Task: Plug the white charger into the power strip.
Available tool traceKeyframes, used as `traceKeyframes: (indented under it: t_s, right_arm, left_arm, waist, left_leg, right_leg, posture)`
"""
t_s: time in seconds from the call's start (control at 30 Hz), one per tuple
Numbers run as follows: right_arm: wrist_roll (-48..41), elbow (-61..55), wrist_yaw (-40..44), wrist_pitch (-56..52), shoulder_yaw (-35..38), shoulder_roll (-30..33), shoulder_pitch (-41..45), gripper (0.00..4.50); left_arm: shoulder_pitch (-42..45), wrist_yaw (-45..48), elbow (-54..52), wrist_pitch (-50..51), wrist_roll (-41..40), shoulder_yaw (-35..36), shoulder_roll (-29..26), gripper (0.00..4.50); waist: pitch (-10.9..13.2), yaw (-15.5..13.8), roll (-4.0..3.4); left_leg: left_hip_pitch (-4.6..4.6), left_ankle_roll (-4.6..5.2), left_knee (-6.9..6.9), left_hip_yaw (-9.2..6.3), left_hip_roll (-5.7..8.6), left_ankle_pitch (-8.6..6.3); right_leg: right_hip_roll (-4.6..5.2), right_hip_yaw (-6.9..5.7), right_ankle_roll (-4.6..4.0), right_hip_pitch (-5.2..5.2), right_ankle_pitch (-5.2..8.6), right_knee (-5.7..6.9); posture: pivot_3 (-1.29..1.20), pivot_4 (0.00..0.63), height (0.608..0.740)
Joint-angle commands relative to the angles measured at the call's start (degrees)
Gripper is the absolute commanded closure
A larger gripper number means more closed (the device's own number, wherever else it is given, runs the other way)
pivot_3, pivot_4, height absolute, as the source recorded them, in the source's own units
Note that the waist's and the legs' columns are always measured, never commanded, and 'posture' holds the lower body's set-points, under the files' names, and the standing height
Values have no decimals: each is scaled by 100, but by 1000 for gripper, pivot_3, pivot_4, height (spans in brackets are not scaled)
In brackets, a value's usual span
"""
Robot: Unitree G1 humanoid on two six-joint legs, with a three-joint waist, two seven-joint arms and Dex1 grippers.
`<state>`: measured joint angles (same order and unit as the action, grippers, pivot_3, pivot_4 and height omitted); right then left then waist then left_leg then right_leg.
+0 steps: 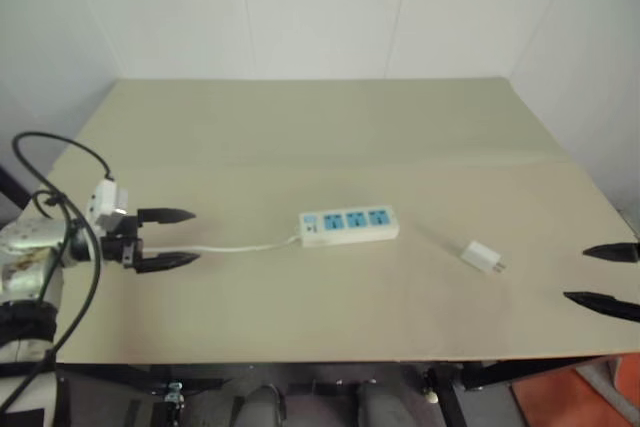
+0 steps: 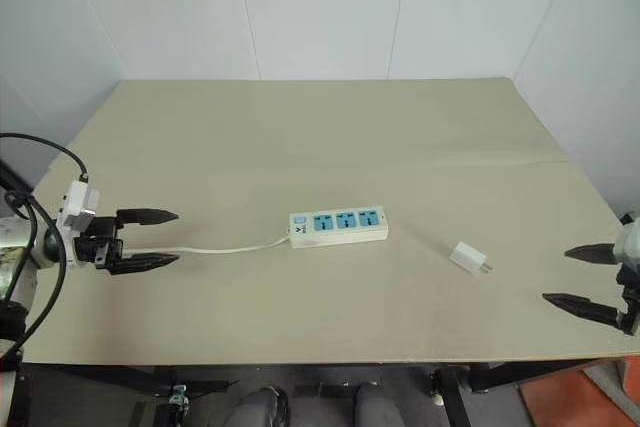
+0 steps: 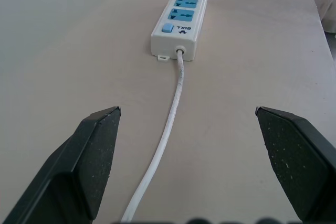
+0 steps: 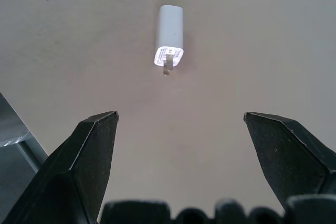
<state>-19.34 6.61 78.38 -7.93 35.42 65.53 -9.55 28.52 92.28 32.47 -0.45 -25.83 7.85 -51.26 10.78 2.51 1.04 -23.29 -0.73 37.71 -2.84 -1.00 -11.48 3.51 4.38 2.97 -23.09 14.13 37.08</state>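
Fingers on both grippers are standing wide apart and holding nothing. Nothing has been picked up yet, so the job is only starting.

Biggest of all is the desk (image 1: 330, 127), a wide, pale, flat top. On the robot's left side, the left gripper (image 1: 167, 238) is hovering over the desk edge and pointing toward the middle. On the robot's right side, the right gripper (image 2: 580, 280) is poking in from the edge. The power strip (image 1: 348, 225) is lying flat near the middle of the desk, with its three blue sockets facing up. Its thin cord (image 1: 240, 247) is running from the strip toward the left gripper. The white charger (image 1: 481, 256) is the smallest thing. It is lying on its side between the strip and the right gripper, apart from both.

Things could go wrong from here, I think. The charger is small and smooth, so it might slip or spin if the fingers are closing on it off-centre. The strip is not being held down, so pushing the charger in might just slide it away.

Looking from the right wrist, the charger's metal prongs (image 4: 167, 66) are pointing back at the gripper. From the left wrist, a blue switch (image 3: 167, 28) is showing at the strip's cord end.
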Motion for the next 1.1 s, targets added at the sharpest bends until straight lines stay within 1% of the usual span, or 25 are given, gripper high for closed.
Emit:
traceKeyframes:
  t_s: [0.03, 0.6, 0.73, 0.93, 1.0, 1.1]
  right_arm:
    - [-108, -188, -62, -3, 314, 18, -7, 0]
    - [-112, -196, -120, 22, 271, 12, 15, 0]
    - [-164, -495, -142, -174, 236, 62, 32, 0]
    - [-638, -1590, -401, -890, 7, -20, 325, 0]
    - [-823, -2121, -749, -1196, -359, -102, 665, 0]
    - [-921, -2627, -1124, -1481, -832, -223, 1069, 0]
  left_arm:
    - [128, 22, 13, -95, -38, -16, -52, 22]
    - [166, 22, 112, -187, 14, -115, 66, 22]
    - [228, 21, 136, -215, 235, -248, 121, 22]
    - [601, -351, 408, -557, 651, -475, 780, 22]
    - [892, -469, 734, -737, 966, -751, 1145, 22]
    - [1216, -656, 1158, -993, 1405, -1068, 1496, 22]
  waist:
    - [0, 1, 0]
    - [0, 1, 1]
    - [0, 0, 1]
    - [0, -17, 3]
    - [0, -20, 8]
    - [0, -27, 10]
  left_leg:
    - [0, 0, 0, 0, 0, 0]
    - [0, 0, 0, 0, 0, 0]
    - [1, 0, 0, 0, 0, 0]
    - [-1, 0, 4, -2, 1, 0]
    - [-2, 0, 3, -4, 1, 0]
    - [-9, 0, 6, -6, 6, 0]
  right_leg:
    - [0, 0, 0, 0, 0, 0]
    - [0, 0, 0, 0, 0, 0]
    - [0, 0, 1, 0, 0, 0]
    - [0, 0, 5, 3, -3, 0]
    - [-1, -1, 5, 3, -3, -1]
    - [0, 0, 9, 2, -6, -2]
  posture:
    - [0, 150, 740]
    - [0, 150, 740]
    - [0, 150, 740]
    - [0, 150, 740]
    - [0, 150, 740]
    - [0, 150, 740]
